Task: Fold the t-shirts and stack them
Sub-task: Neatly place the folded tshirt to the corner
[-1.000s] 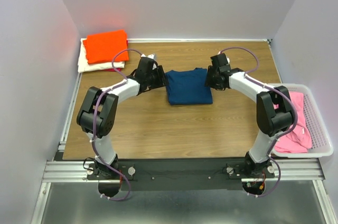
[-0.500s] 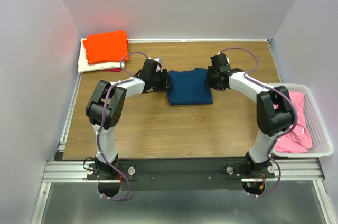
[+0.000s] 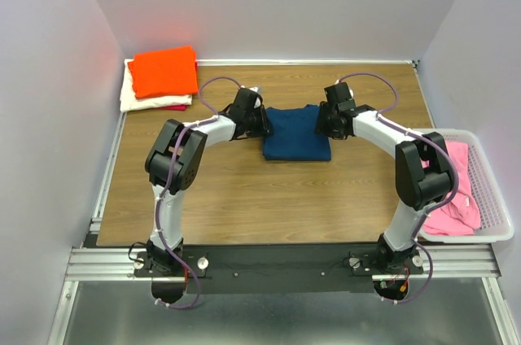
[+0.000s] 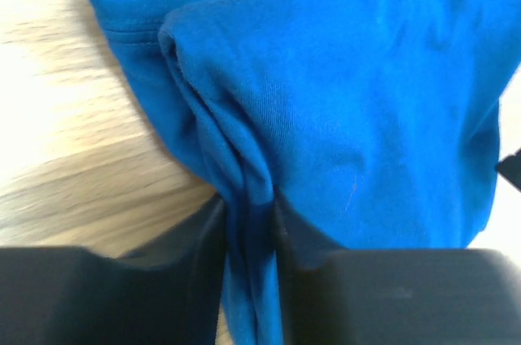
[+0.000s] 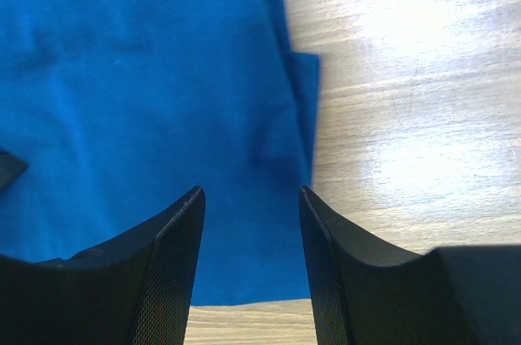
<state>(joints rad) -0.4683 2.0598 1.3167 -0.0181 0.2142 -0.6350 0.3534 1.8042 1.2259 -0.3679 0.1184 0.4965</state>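
Three folded cloth tees, bright orange topmost, are stacked at the far-left corner of the wooden bench. The left pincer is clamped on the bunched left edge of the folded navy blue tee, laid mid-bench. The right pincer is held open at its right edge. A pink tee is piled in the white basket.

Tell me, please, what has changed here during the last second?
The left gripper moved right to the left edge of the folded navy t-shirt and closed on its cloth; the shirt slid slightly right. The right gripper stayed open at its right edge. The stack under the orange t-shirt and the pink t-shirts in the basket did not move.
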